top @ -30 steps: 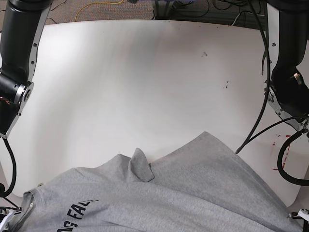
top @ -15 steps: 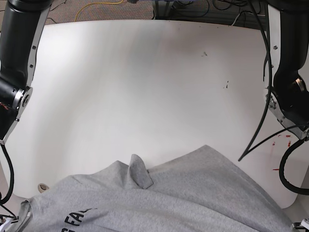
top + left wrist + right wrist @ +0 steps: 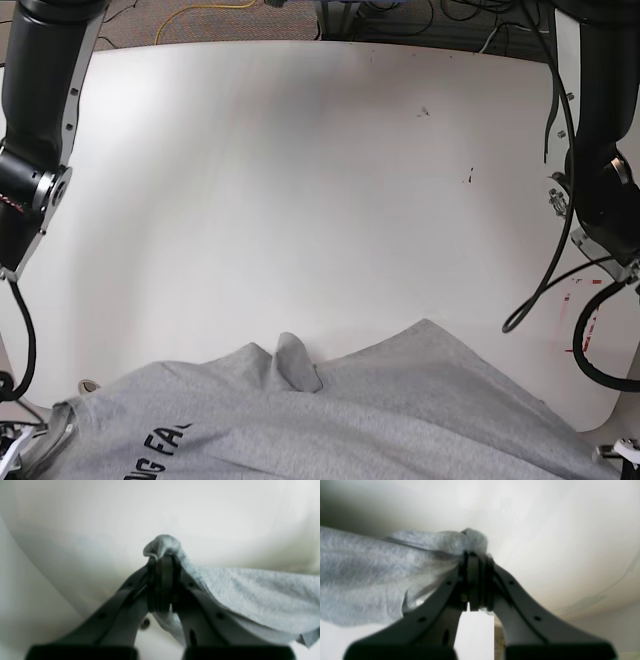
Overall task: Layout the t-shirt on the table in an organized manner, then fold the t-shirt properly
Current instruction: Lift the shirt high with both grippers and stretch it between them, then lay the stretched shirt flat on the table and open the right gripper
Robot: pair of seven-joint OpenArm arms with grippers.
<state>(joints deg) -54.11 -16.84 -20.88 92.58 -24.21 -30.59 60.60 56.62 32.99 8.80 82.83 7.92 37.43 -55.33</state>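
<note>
We find the left gripper closed tight on a bunched corner of the t-shirt, a nub of grey cloth standing proud above its fingertips. The right gripper is likewise clamped on a gathered edge of the same garment, cloth trailing off to one side of its jaws. Neither gripper itself appears in the base view; only the upper arms show at the frame sides.

The t-shirt hangs between the two grippers above the near part of the table, with one small peak of fabric rising near its middle and black lettering at the lower left. The far part of the tabletop carries only a few small dark marks.

We judge the fabric soft, light and limp: it will sag and crease between the two holds and will not keep a shape unaided. Hems, shoulder seams or corners appear the soundest places to grip.

Both wrist views are blurred. We cannot tell which part of the garment each gripper holds, nor whether it is a single or double layer. The shirt's lower portion is cut off by the frame.
</note>
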